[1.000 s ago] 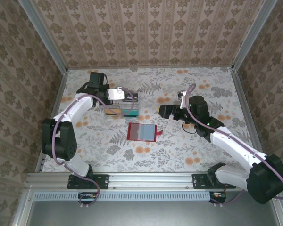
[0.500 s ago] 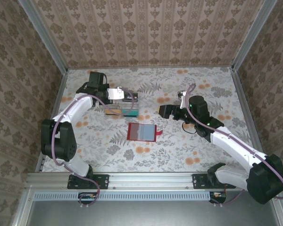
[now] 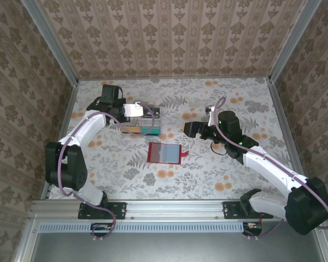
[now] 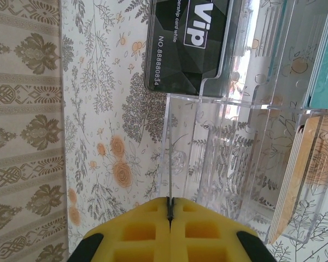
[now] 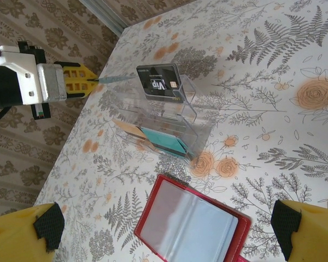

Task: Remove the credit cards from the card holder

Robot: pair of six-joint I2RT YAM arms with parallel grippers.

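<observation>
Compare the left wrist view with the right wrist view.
Left wrist, not right wrist: the number on the black VIP card, readable. Right wrist, not left wrist: the open red card holder lying near the clear tray. Both: that tray and card, a teal card, and the shut left tool pinching a thin card.

A robot test booth: wallpapered panels [image 3: 169,38] in aluminium framing [image 3: 169,208] enclose a floral tabletop [image 3: 208,174].

The red card holder [image 3: 165,153] is being left open on the table [image 3: 235,174]. The left pincer [image 3: 152,113] is being held at the clear tray [image 3: 141,129], the right pincer [image 3: 188,129] nearby.
</observation>
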